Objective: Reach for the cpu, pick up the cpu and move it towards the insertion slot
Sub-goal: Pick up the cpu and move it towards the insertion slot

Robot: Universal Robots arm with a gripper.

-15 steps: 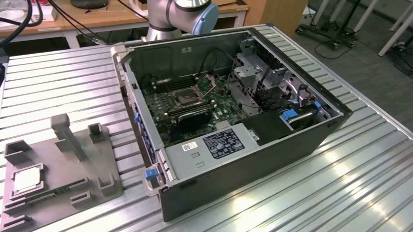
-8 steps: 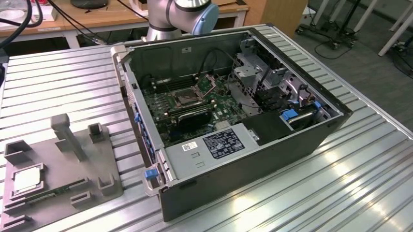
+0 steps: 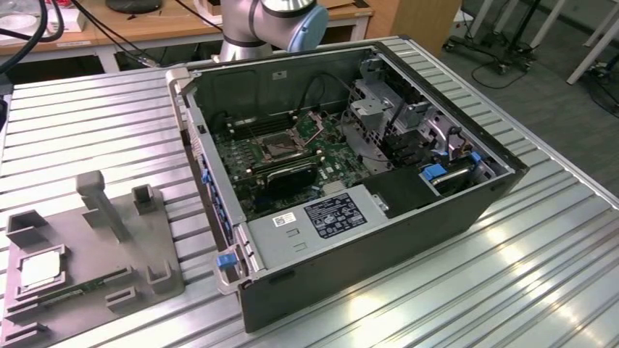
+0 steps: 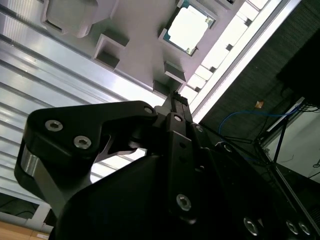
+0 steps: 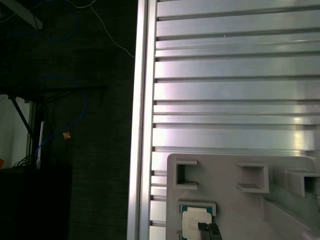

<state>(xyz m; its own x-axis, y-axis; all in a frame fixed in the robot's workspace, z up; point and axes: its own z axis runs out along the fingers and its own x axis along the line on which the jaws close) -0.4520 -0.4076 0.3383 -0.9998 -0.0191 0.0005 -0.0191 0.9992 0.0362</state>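
Holding fixture (image 3: 135, 232): in the exterior view, is lying on the ribbed table (image 3: 87, 130) at the exterior view's left, cradling the cpu (image 3: 39, 270).
Insertion slot (image 3: 280, 147): is sitting inside the open computer case (image 3: 387, 239), well apart from the cpu.
Gripper (image 4: 176, 99), second wrist view: is hanging above the fixture and cpu (image 4: 189, 29).
Gripper (image 5: 208, 229), first wrist view: tips (image 5: 202, 227) are pressing together, gripping nothing, with the cpu (image 5: 190, 222) behind them.

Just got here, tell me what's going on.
The arm's gripper hangs above the cpu without holding it. The cpu lies in its grey holder, not yet picked up. The insertion slot sits inside the open case, to the exterior view's right of the holder.
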